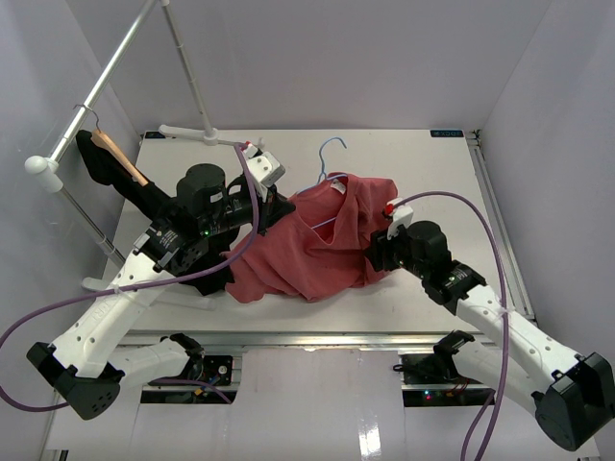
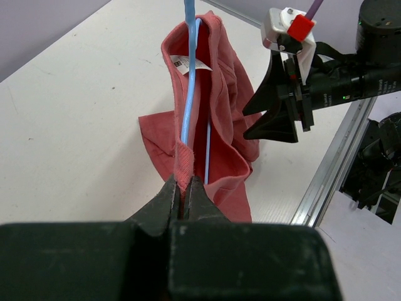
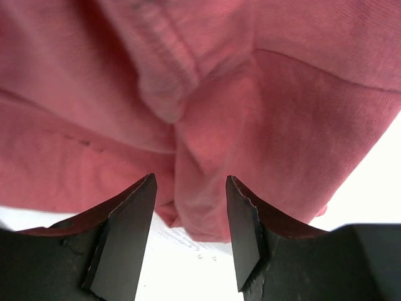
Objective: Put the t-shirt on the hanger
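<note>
The salmon-red t-shirt (image 1: 317, 245) is held up over the middle of the table, draped over the light-blue wire hanger (image 1: 332, 154), whose hook sticks out at the far side. My left gripper (image 2: 183, 188) is shut on a ribbed edge of the t-shirt (image 2: 229, 81), and the hanger's wire (image 2: 188, 94) runs straight down into that pinch. My right gripper (image 3: 191, 188) is open, low at the shirt's right side, with a hanging fold of the t-shirt (image 3: 282, 113) between its fingertips (image 3: 141, 200). Neither pad presses on that fold. The left wrist view shows the right gripper (image 2: 276, 116) beside the shirt.
A white pole rack (image 1: 115, 67) stands at the back left. It carries a tan wooden hanger with a black garment (image 1: 110, 158). A metal rail (image 1: 500, 221) runs along the table's right edge. The near edge (image 2: 326, 182) lies close to the shirt.
</note>
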Controlling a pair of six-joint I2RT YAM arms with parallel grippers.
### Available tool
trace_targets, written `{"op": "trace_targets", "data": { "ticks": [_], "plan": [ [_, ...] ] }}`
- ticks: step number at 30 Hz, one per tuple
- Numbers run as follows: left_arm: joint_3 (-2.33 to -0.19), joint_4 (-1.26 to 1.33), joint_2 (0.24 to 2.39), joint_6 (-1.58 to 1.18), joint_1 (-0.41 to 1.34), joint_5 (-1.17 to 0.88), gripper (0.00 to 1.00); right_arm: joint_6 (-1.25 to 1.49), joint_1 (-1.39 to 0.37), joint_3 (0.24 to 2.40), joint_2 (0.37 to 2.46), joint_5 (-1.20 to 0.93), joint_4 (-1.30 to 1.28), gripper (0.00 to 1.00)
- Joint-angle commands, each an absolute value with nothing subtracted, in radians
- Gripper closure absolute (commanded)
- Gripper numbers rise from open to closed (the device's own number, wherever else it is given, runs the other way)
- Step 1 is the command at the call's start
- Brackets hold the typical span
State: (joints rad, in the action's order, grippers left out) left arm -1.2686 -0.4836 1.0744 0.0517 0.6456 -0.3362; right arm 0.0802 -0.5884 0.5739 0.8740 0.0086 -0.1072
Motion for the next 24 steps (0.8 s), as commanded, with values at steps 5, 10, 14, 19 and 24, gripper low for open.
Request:
{"op": "trace_targets", "data": {
  "ticks": [5, 10, 14, 19, 24],
  "plan": [
    [-1.281, -0.398, 1.030, 0.044, 0.644, -0.364, 1.00, 0.083, -0.586, 0.562, 0.949, 0.103, 0.030, 0.86],
    [-1.232, -0.404, 1.015, 0.105, 0.644, -0.335, 1.00, 0.069, -0.586, 0.679, 0.856, 0.292, -0.257, 0.92],
    [-1.206, -0.429, 1.002, 0.144, 0.644, -0.325, 1.00, 0.021, -0.569, 0.843, 0.813, 0.391, -0.355, 0.92],
    [-1.216, -0.461, 0.973, 0.161, 0.644, -0.325, 1.00, -0.046, -0.501, 1.046, 0.938, 0.372, -0.438, 0.92],
    [-1.217, -0.509, 0.964, 0.183, 0.644, -0.325, 1.00, -0.090, -0.371, 1.208, 1.053, 0.281, -0.470, 0.92]
  ]
}}
